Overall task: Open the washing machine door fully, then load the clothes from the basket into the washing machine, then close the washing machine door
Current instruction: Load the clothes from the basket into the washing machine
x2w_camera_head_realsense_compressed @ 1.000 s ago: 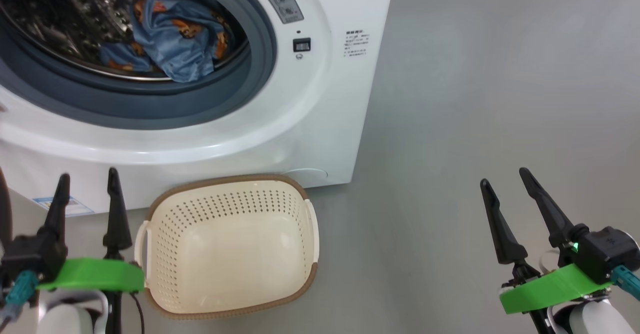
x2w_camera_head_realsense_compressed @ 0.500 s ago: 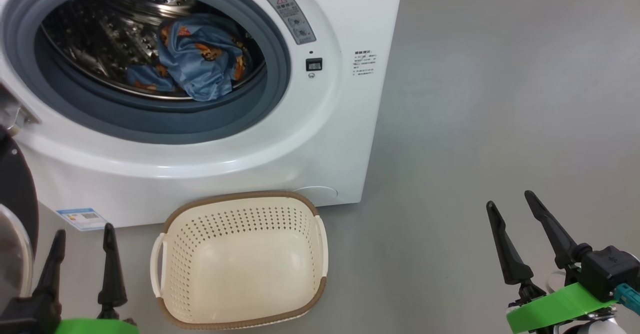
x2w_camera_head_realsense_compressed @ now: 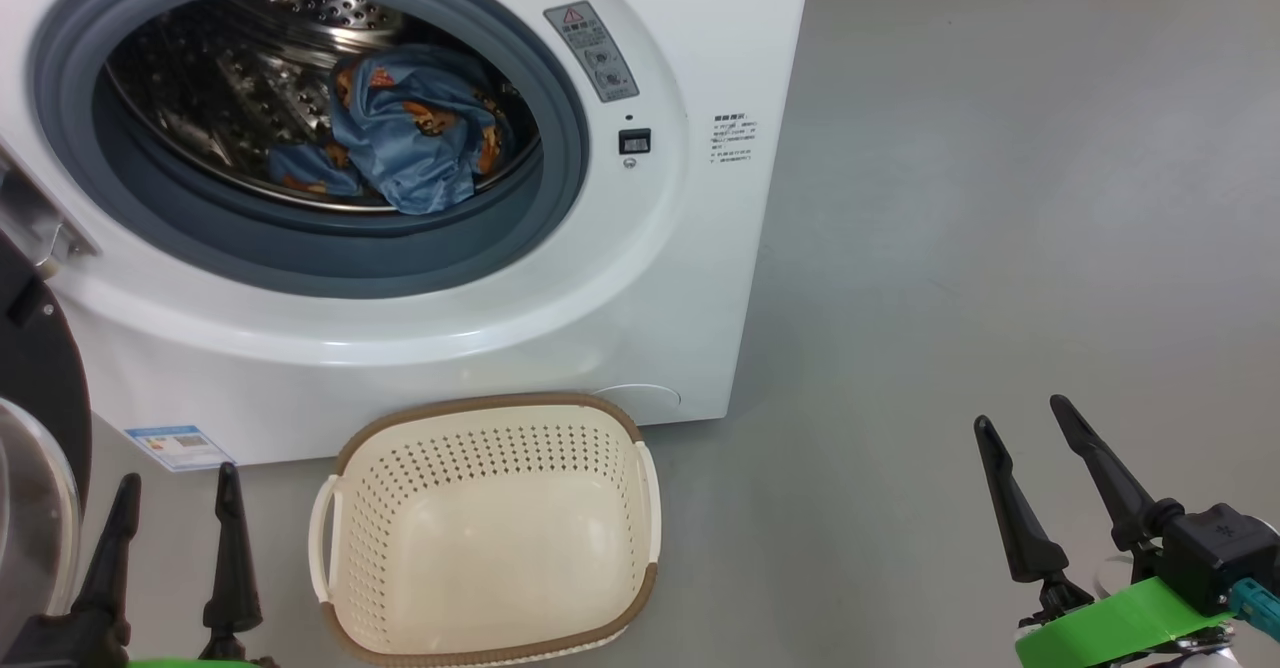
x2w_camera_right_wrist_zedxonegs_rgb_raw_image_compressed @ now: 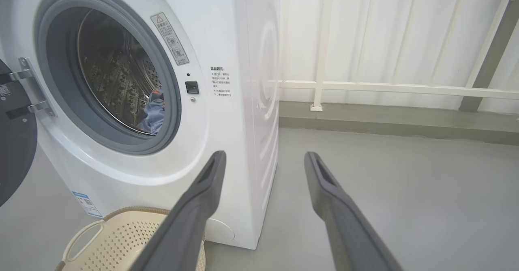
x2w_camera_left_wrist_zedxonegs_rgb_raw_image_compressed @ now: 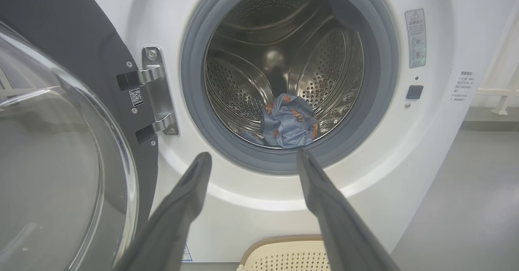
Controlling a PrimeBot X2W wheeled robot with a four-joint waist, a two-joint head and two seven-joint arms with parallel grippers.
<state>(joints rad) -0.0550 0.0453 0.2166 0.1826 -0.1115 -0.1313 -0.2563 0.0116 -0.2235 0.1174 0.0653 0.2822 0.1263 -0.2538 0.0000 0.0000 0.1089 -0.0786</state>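
Camera aim higher than before; door (x2w_camera_head_realsense_compressed: 45,388) cut off; left pincer (x2w_camera_head_realsense_compressed: 180,473), right pincer (x2w_camera_head_realsense_compressed: 1020,410) wide, empty

Grey floor (x2w_camera_head_realsense_compressed: 1000,198) meets a white panelled wall (x2w_camera_right_wrist_zedxonegs_rgb_raw_image_compressed: 385,31) crossed by a white rail (x2w_camera_right_wrist_zedxonegs_rgb_raw_image_compressed: 405,88).

Red warning-triangle sticker (x2w_camera_head_realsense_compressed: 591,51) on the washing machine (x2w_camera_head_realsense_compressed: 640,278) (print too small to read).

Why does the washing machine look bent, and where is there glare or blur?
Left wrist view: the wide lens bows the washing machine, reflections wash over the door's glass, the near fingers look soft. Head view: a glare streak runs along the white front below the opening.
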